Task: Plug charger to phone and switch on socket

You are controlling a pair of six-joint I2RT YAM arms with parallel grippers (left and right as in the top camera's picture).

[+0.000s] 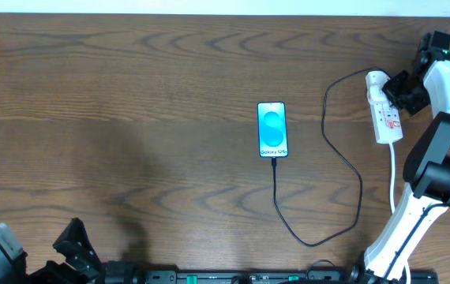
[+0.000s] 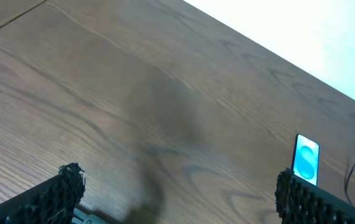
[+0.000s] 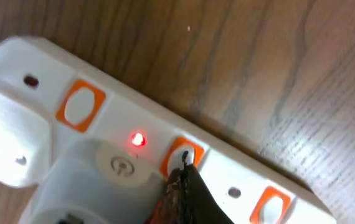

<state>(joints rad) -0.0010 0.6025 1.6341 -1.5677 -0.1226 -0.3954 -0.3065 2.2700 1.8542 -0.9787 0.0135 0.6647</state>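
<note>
At the socket (image 3: 121, 112), right gripper (image 3: 184, 169) closed (red light (image 3: 138, 139) on); left gripper (image 2: 179, 180) wide.

The overhead camera looks straight down on the whole table (image 1: 130, 95). The left wrist camera sits high at a corner and faces far across to the phone (image 2: 306, 160), which the overhead view shares. The right wrist camera hangs very close over the socket (image 3: 112, 121), facing down.

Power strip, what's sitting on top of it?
A white adapter, a glowing red light and the shut right gripper, its tip on an orange switch. The outlet beneath the adapter is hidden.
</note>
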